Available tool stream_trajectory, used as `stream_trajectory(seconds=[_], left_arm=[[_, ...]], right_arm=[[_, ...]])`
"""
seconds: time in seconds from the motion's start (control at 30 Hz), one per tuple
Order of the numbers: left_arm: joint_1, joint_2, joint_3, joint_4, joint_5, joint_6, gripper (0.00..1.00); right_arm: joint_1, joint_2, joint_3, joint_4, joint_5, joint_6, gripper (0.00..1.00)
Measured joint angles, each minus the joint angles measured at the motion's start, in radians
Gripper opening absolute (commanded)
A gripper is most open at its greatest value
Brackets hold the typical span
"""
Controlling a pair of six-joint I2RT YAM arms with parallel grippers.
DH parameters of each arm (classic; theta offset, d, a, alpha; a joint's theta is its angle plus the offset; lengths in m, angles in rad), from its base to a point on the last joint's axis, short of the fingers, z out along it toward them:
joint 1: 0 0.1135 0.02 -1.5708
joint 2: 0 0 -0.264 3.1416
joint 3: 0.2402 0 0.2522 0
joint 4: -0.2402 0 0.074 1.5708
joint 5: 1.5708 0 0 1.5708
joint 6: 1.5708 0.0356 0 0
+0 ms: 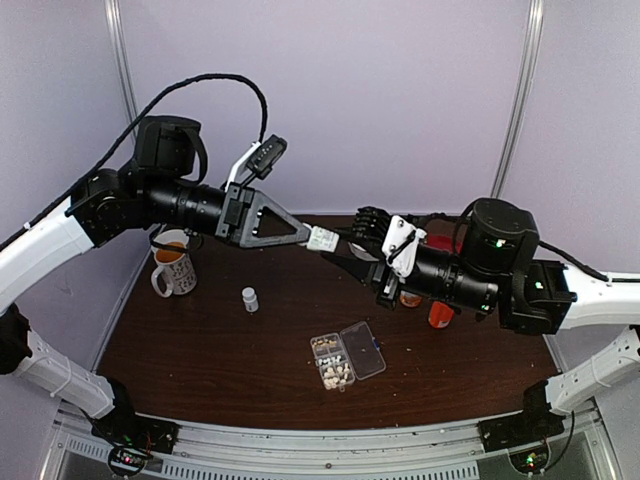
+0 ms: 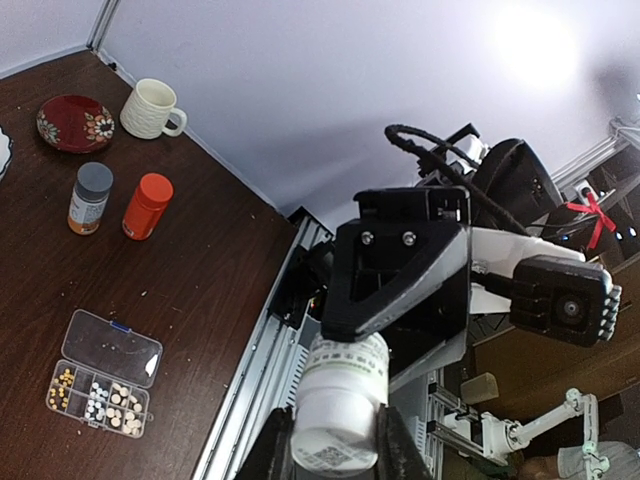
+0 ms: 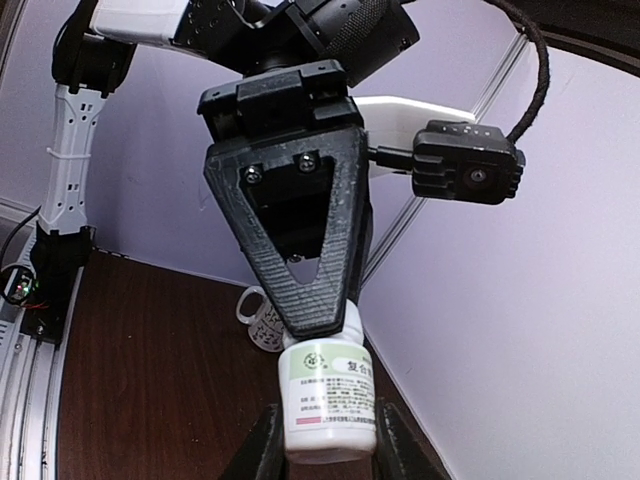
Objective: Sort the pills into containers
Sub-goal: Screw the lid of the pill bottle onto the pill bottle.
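Left pincer [image 2: 333, 450] and right pincer [image 3: 332, 445] each clamp an opposite end of one white bottle [image 1: 322, 238], mid-air. Organiser box [image 1: 362, 350] lies lid-open on bench [image 1: 210, 350], pills [image 1: 333, 368] in its cells.

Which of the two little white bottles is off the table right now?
The labelled white bottle held in the air between the left pincer and right pincer; the other white bottle stands on the table near the mug.
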Motion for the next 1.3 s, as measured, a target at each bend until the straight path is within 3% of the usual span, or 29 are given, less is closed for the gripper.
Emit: stream_trajectory(seconds=[0.17, 0.37, 0.6, 0.87, 0.9, 0.97, 1.0, 1.2, 1.3], left_arm=[[0.000, -0.008, -0.005, 0.014, -0.005, 0.023, 0.00], [0.004, -0.069, -0.008, 0.033, -0.039, 0.123, 0.00], [0.000, -0.081, 0.002, 0.052, -0.006, 0.392, 0.00], [-0.029, -0.124, -0.075, 0.136, 0.010, 0.713, 0.00], [-0.032, -0.126, -0.077, 0.140, 0.005, 0.735, 0.12], [-0.037, -0.128, -0.078, 0.144, -0.013, 0.769, 0.44], [-0.039, -0.128, -0.079, 0.145, -0.018, 0.782, 0.53], [-0.040, -0.148, -0.103, 0.180, -0.028, 0.844, 0.70], [-0.040, -0.162, -0.116, 0.188, -0.038, 0.851, 0.69]], right_arm=[[-0.016, 0.005, 0.032, -0.041, -0.049, 0.113, 0.00], [-0.070, 0.069, 0.178, -0.139, -0.218, 0.338, 0.00], [-0.137, 0.080, 0.207, -0.130, -0.441, 0.635, 0.00], [-0.193, 0.080, 0.204, -0.117, -0.630, 0.842, 0.00], [-0.196, 0.080, 0.204, -0.117, -0.642, 0.851, 0.00], [-0.203, 0.080, 0.204, -0.117, -0.657, 0.861, 0.00], [-0.204, 0.080, 0.204, -0.117, -0.660, 0.862, 0.00], [-0.215, 0.079, 0.204, -0.137, -0.669, 0.871, 0.00], [-0.214, 0.079, 0.204, -0.150, -0.670, 0.863, 0.00]])
